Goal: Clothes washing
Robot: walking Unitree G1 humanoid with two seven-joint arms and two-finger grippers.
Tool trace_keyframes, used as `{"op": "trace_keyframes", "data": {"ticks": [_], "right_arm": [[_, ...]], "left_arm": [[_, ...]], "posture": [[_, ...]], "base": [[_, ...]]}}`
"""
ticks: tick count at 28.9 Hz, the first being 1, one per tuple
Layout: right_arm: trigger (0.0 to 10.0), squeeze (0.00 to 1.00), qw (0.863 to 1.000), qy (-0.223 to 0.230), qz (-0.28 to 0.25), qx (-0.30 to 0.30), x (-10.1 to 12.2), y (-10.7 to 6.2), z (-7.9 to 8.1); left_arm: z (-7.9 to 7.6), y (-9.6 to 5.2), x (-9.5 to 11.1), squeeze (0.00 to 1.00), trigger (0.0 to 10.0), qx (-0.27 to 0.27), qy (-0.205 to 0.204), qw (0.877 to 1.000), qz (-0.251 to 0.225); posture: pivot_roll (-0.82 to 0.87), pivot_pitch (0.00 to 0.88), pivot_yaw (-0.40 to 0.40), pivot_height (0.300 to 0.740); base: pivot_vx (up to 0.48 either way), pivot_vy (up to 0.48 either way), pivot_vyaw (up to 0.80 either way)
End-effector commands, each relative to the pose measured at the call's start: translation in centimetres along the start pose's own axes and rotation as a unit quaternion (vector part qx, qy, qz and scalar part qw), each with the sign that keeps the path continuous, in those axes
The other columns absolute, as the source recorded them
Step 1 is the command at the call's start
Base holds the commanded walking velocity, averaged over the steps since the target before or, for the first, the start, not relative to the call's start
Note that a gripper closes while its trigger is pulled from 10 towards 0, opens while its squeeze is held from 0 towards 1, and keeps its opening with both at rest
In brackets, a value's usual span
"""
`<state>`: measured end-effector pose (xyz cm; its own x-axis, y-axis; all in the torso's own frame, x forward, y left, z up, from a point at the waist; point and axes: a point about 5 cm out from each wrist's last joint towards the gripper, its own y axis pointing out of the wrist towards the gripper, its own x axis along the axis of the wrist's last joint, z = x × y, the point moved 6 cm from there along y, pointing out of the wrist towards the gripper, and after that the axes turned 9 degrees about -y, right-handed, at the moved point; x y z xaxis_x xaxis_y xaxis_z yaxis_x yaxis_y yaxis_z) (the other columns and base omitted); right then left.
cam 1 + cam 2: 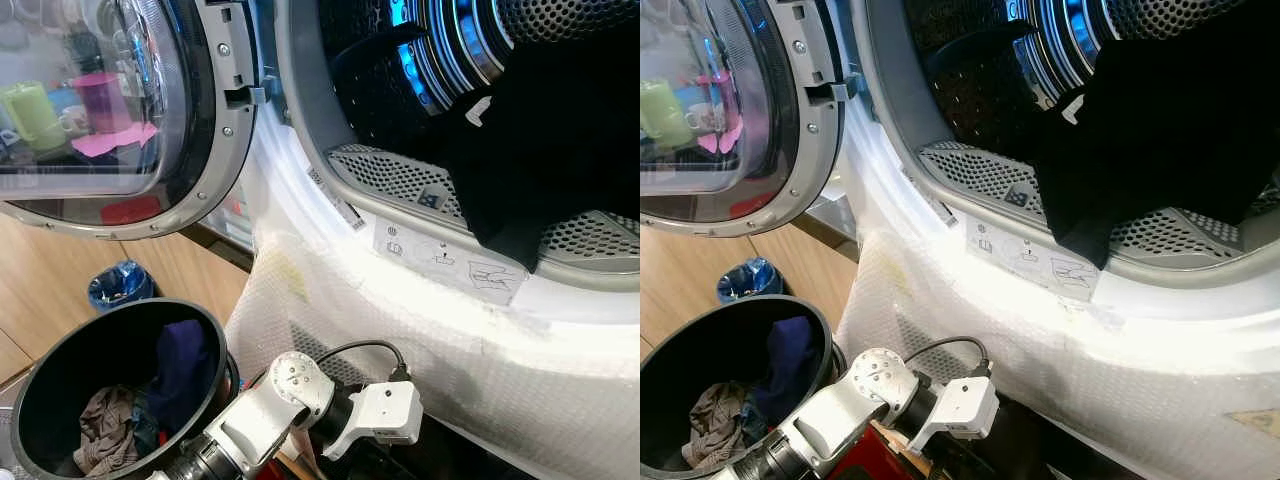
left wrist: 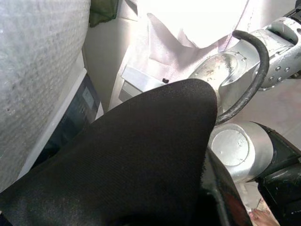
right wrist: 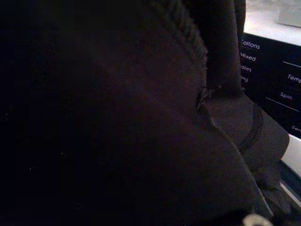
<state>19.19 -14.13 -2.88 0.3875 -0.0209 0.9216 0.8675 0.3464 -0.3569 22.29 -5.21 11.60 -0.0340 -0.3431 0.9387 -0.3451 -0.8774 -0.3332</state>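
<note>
**Black garment hung at the drum mouth**

Black garment (image 1: 540,150) is draped over the washer's door rim (image 1: 400,180), partly inside the drum (image 1: 1160,20). Soft, light and limp, it is judged best gathered at a bunched fold. Dark cloth is seen close against both wrist cameras; jaw state cannot be told. More laundry is left in the black bucket (image 1: 60,370).

The drum (image 1: 560,30) is glossy perforated metal; a matt black cloth garment (image 1: 560,130) hangs over it. Bubble wrap (image 1: 420,340) looks rough. The bucket (image 1: 60,370) is smooth black plastic.
</note>
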Motion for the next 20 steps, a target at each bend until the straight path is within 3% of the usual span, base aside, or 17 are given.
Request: {"op": "trace_keyframes", "data": {"ticks": [1, 18, 19, 20], "right_arm": [[0.0, 0.0, 1.0, 0.007, -0.003, -0.003, 0.0, -0.1, -0.2], [0.0, 0.0, 1.0, 0.009, -0.029, 0.004, 1.3, 0.3, -0.3], [0.0, 0.0, 1.0, 0.01, -0.029, 0.005, 1.3, 0.3, -0.2], [0.0, 0.0, 1.0, 0.01, -0.029, 0.005, 1.3, 0.3, -0.2]], "left_arm": [[-0.1, -0.2, 0.8, 0.0, 0.0, -0.002, 0.013, 1.0, -0.007], [0.0, -0.4, 0.7, 0.0, 0.0, 0.013, 0.031, 0.999, -0.004], [0.1, -0.4, 0.6, 0.0, 1.9, 0.016, 0.028, 0.999, -0.002], [0.1, -0.4, 0.6, 0.15, 4.9, 0.016, 0.026, 1.0, -0.002]], "posture": [[0.09, 0.096, 0.031, 0.74], [0.1, 0.089, 0.037, 0.74], [0.1, 0.089, 0.038, 0.74], [0.1, 0.088, 0.038, 0.74]], "base": [[0.0, 0.0, 0.0], [0.0, 0.0, 0.0], [0.0, 0.0, 0.0], [0.0, 0.0, 0.0]]}}
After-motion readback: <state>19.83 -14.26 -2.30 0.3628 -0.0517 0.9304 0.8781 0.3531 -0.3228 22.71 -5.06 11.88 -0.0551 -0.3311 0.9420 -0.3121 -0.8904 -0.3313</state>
